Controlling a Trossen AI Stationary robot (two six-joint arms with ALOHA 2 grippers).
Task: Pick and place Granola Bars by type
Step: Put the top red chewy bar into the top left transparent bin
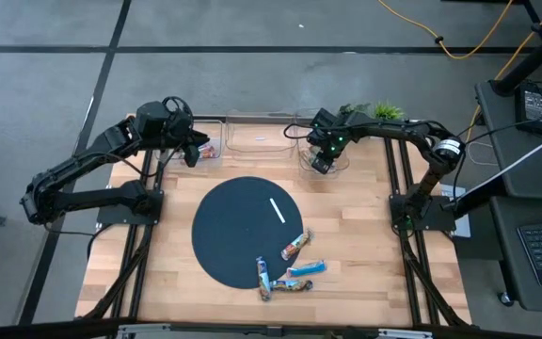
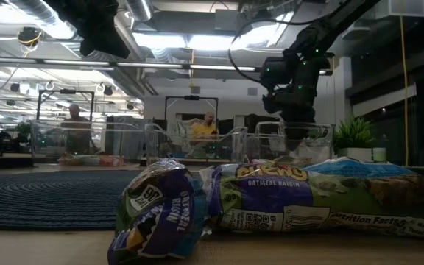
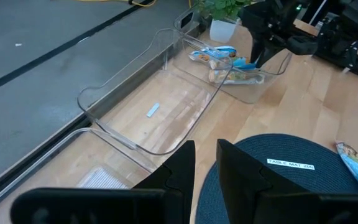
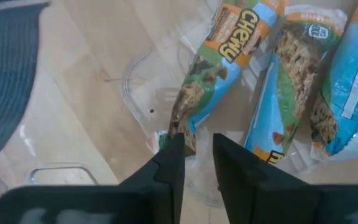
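My right gripper [image 1: 320,162] hangs over the right clear bin [image 1: 339,166], fingers pointing down into it, part open just above a blue-and-orange granola bar [image 4: 219,59]. Two more blue bars [image 4: 297,74] lie beside it in that bin. My left gripper [image 1: 194,151] waits part open, touching nothing, by the left bin, which holds a red-orange bar [image 1: 205,149]. Several blue and multicolour bars [image 1: 294,247] [image 1: 306,269] [image 1: 263,278] lie at the near edge of the dark round mat [image 1: 233,235]. Two of them fill the low view's foreground [image 2: 160,213] [image 2: 315,199]. My right gripper [image 4: 197,140] is just above the bar's crimped wrapper end [image 4: 180,127], not holding it, coming from above and pointing down. The bar slants away from the fingers inside the bin. Its far end [image 4: 247,18] lies against the neighbouring bars.
Three clear bins stand in a row along the far edge; the middle one [image 1: 257,139] holds only a small label. A thin white strip [image 1: 278,210] lies on the mat. A small potted plant [image 1: 384,111] stands behind the right bin. People show in the room beyond [image 2: 206,129].
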